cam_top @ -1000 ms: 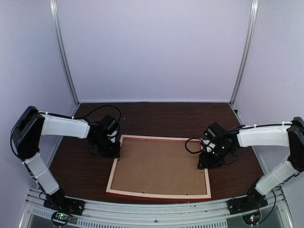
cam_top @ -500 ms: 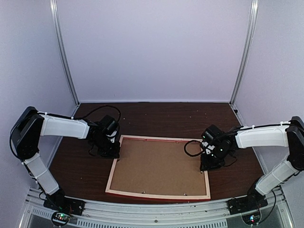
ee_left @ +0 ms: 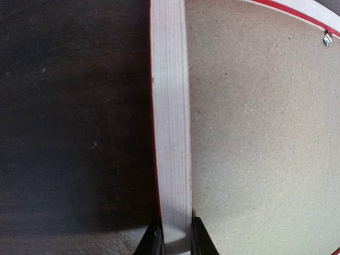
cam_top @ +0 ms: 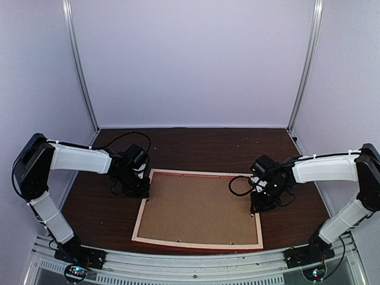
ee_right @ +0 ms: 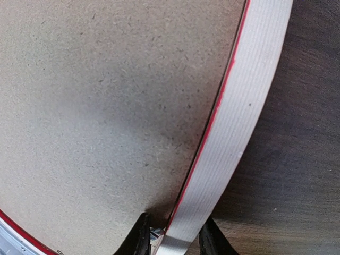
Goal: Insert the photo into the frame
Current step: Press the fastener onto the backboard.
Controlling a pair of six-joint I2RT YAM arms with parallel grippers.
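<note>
The frame (cam_top: 200,243) is laid back-up on the dark worktop (cam_top: 196,148), near its front edge, with a brown backing board (cam_top: 199,208) seated inside it. Its left rail is clamped between the narrowed fingers of the left claw (ee_left: 175,241). Its right rail is straddled by the right claw (ee_right: 175,239); whether that rail is actually gripped cannot be told.
</note>
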